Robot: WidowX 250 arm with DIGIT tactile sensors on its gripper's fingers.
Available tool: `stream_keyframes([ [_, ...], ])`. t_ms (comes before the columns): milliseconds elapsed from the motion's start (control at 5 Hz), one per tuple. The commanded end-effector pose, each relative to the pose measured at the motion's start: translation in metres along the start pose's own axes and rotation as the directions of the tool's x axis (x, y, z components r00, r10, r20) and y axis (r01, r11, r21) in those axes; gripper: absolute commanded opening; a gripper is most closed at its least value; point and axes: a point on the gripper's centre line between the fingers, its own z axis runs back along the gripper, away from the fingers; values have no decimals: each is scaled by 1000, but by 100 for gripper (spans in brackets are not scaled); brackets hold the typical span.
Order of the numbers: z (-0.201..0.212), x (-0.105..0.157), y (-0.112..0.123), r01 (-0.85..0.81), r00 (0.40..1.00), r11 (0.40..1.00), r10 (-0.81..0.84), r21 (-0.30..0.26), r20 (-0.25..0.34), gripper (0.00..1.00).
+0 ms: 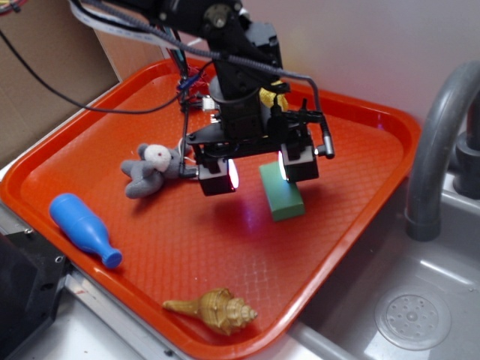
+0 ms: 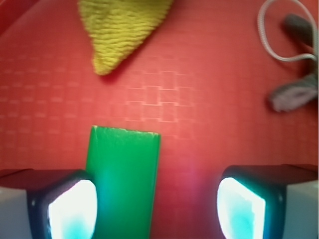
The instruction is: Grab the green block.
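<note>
Two glowing fingers (image 2: 72, 209) stand apart above the flat matte green block (image 2: 124, 174) on the waffle-textured orange tray (image 1: 225, 247).

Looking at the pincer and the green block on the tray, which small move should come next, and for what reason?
Probably a small sideways shift toward the green block, before lowering. In the wrist view the open pincer is off-centre: the block lies against one finger, and the gap beside it shows bare red tray. Centring should put one finger on each side.
</note>
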Motion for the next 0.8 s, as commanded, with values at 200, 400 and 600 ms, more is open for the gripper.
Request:
stream_keyframes([
  [200, -25, 9, -9, 60, 998, 990, -58, -127, 16, 0],
  [400, -24, 17, -1, 98, 995, 990, -98, -105, 4, 0],
  [600, -18, 21, 0, 125, 992, 986, -127, -111, -7, 0],
])
